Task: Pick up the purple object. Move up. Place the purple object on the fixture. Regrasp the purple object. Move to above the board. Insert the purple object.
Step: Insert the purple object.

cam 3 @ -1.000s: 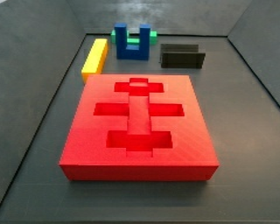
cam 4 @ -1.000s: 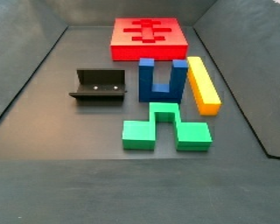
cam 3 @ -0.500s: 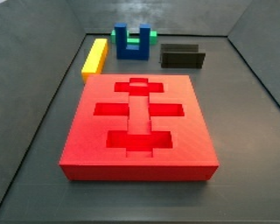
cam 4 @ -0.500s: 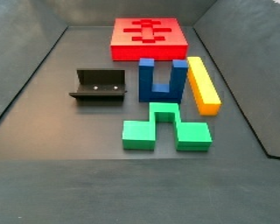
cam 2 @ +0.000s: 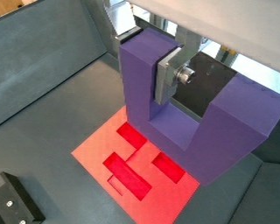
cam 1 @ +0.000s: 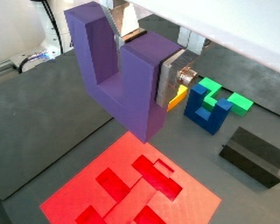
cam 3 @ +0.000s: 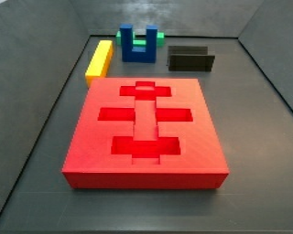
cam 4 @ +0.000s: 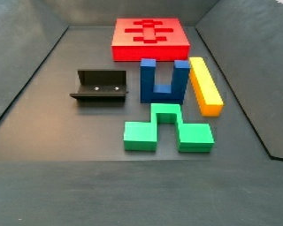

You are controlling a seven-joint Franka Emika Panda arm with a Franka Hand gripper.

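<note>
1. The floor [cam 4: 61, 124] is a dark grey matte sheet with low sloping walls around it – seen in both side views.
2. In a side view the board [cam 3: 146, 132] lies nearest the camera, a red slab with darker recesses in its top.
3. Beyond it in that view stand a yellow bar [cam 3: 100, 59] at the far left, a blue U-shaped block [cam 3: 138, 44] with a green block [cam 3: 150, 38] behind it, and the fixture [cam 3: 192, 59] at the far right.
4. In a side view from the opposite end, the fixture [cam 4: 102, 87] sits left of the blue U-shaped block [cam 4: 163, 79]; the yellow bar [cam 4: 204, 85] lies just right of it and the green block [cam 4: 165, 129] is nearest.
5. The arm does not show in either side view.
6. In both wrist views the gripper [cam 2: 175, 70] hangs above the board [cam 2: 136, 157] – well clear of it.
7. Its jaws are clamped on one prong of the purple object [cam 1: 129, 79]; a silver finger [cam 1: 171, 77] presses flat against the prong's inner face.
8. The purple object [cam 2: 195, 114] is held in the air, its two prongs pointing up toward the wrist and its base lowest.
</note>
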